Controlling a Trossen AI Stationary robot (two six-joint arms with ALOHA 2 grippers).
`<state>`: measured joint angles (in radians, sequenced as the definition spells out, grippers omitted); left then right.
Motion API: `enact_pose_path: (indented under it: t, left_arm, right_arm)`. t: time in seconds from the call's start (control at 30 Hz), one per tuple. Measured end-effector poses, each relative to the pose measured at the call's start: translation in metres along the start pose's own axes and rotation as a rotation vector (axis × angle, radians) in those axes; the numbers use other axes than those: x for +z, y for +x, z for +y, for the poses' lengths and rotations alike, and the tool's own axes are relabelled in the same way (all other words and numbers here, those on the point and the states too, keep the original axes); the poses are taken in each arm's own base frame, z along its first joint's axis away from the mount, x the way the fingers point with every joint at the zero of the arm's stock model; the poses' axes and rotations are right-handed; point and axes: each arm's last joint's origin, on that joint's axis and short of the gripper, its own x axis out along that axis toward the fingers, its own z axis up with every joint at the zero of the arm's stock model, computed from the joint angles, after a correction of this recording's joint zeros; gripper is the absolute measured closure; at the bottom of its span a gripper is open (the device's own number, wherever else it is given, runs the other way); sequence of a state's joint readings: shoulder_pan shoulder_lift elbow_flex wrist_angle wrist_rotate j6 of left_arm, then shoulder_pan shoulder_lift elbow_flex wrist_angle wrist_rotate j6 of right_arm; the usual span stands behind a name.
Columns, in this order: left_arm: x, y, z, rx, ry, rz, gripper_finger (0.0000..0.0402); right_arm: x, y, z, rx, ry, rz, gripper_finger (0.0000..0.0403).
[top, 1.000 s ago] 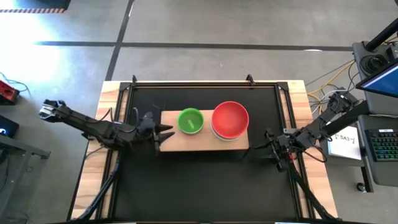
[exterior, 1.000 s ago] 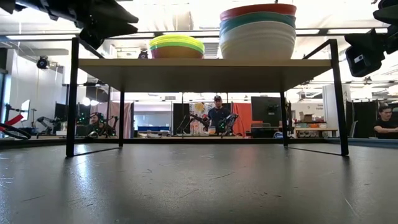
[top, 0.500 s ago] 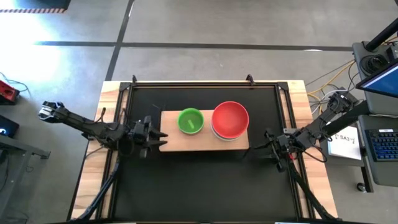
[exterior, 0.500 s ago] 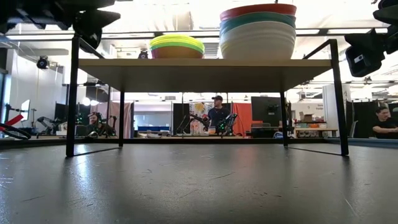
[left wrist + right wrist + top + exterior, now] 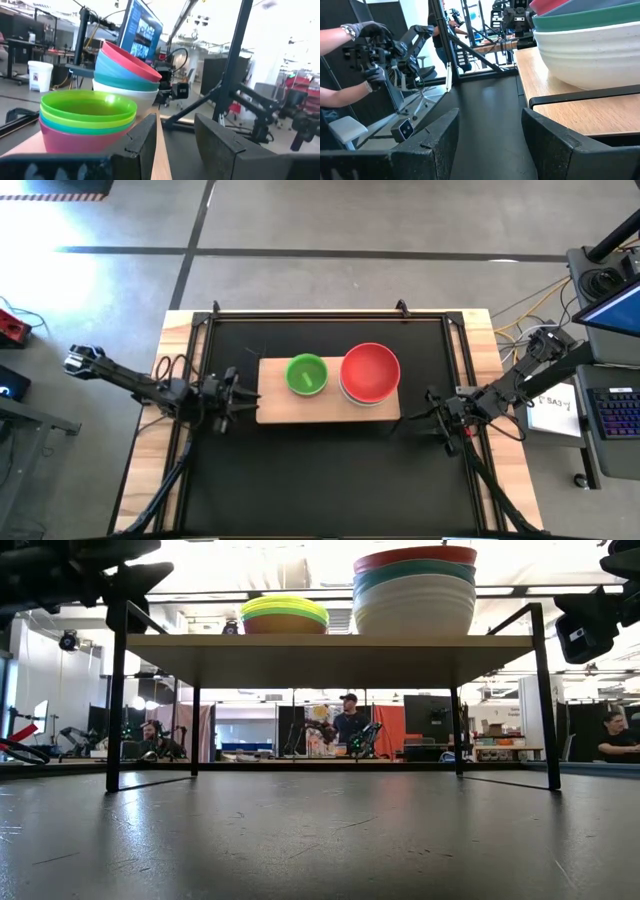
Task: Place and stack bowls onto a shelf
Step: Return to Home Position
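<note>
Shelf (image 5: 300,411) stacks overhead show mostly top bowls (image 5: 370,370).

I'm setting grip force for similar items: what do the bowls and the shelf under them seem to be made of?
The bowls look like moulded plastic: uniform bright colours, thin rims, a soft sheen. The shelf top looks like pale matt wood, with faint grain in the right wrist view; solid or veneered, I cannot tell. Its legs are thin, straight and black, probably painted metal.

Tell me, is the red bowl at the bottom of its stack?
No, the red bowl sits on top; the white bowl is lowest.
</note>
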<state>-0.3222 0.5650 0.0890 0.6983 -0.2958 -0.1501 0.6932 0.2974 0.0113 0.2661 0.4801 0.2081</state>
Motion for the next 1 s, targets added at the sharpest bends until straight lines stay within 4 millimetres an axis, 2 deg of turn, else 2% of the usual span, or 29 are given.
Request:
enact_pose_path:
  t: [0.27, 0.87, 1.0]
  left_arm:
    - [-0.007, -0.011, 0.004, -0.017, -0.090, -0.088, 0.0285]
    - [-0.006, -0.012, 0.004, -0.025, -0.130, -0.100, 0.0285]
    - [-0.010, -0.013, 0.005, -0.014, -0.114, -0.048, 0.0285]
  right_arm:
    - [0.000, 0.000, 0.000, 0.000, -0.001, 0.000, 0.0199]
    - [0.000, 0.000, 0.000, 0.000, -0.001, 0.000, 0.0200]
    - [0.000, 0.000, 0.000, 0.000, -0.001, 0.000, 0.0200]
